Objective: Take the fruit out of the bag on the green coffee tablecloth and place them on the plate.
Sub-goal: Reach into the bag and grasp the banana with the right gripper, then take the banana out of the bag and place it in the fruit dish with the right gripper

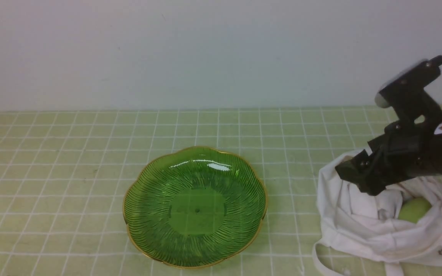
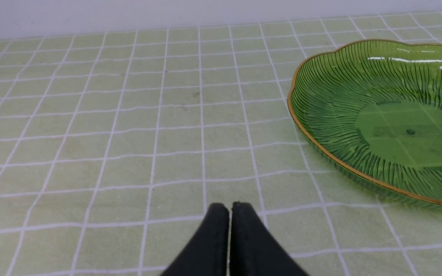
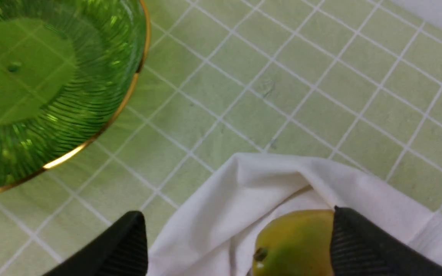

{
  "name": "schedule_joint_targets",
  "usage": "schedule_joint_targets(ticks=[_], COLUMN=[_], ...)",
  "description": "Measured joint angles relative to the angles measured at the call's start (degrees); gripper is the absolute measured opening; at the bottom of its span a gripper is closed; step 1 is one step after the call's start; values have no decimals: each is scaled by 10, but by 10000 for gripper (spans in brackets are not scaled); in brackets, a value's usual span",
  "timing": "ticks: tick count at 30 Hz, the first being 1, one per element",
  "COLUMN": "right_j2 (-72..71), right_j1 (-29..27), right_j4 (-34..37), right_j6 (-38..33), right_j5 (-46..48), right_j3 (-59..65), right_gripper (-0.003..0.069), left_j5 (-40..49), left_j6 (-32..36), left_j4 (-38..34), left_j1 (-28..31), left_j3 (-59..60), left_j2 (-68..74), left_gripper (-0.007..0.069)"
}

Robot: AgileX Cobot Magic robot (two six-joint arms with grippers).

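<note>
Plate [image 1: 155, 191] sat on the cloth [image 1: 52, 172] near the middle of the front view, gold scalloped rim all visible, cloth grid showing through its flat centre. Bag [image 1: 359, 226] lay crumpled on the cloth to the plate's right, apart from it, one strap trailing toward the near edge. Bag mouth was open. A round green fruit [image 1: 414, 209] nested in the folds inside it, partly covered by fabric. Right claw [image 1: 353, 174] hung over the bag's left part, angled down and leftward, its camera mount raised behind it. In the right wrist view that claw [image 3: 236, 214] stood wide, gripping nothing. Bag fabric [image 3: 244, 191] lay under the gap, and a yellow-green fruit [image 3: 294, 241] with a small dark stem mark lay just beside one finger. Could not tell whether it was the same fruit as in the front view. Plate rim [image 3: 90, 138] showed beyond the bag. Left claw [image 2: 228, 207] appeared only in its wrist view, fingers pressed together, empty, over bare cloth [image 2: 129, 115], the plate [image 2: 320, 126] off to one side.
</note>
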Motion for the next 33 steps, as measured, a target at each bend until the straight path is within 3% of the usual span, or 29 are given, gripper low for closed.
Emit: schedule_joint_targets(ticks=[3, 6, 8, 9, 12, 13, 21, 28, 33], right_j2=[30, 46, 47, 47, 39, 30, -36, -76, -83], right_j1=[0, 0, 0, 0, 0, 0, 0, 0, 0], right_j4=[-23, -41, -51, -51, -60, -61, -55, 1, 27], right_j6=[-1, -1, -1, -1, -2, -2, -1, 12, 50], right_j5=[-15, -19, -19, -19, -24, -25, -8, -2, 79], right_j3=[0, 0, 0, 0, 0, -1, -1, -6, -35], right_gripper=[608, 563, 476, 465, 262, 251, 251, 251, 251], left_j5=[0, 0, 0, 0, 0, 0, 0, 0, 0], left_j6=[0, 0, 0, 0, 0, 0, 0, 0, 0], left_j4=[0, 0, 0, 0, 0, 0, 0, 0, 0], left_j1=[0, 0, 0, 0, 0, 0, 0, 0, 0], left_j3=[0, 0, 0, 0, 0, 0, 0, 0, 0], left_j2=[0, 0, 0, 0, 0, 0, 0, 0, 0], left_gripper=[-8, -8, -8, -8, -8, -8, -8, -8, -8])
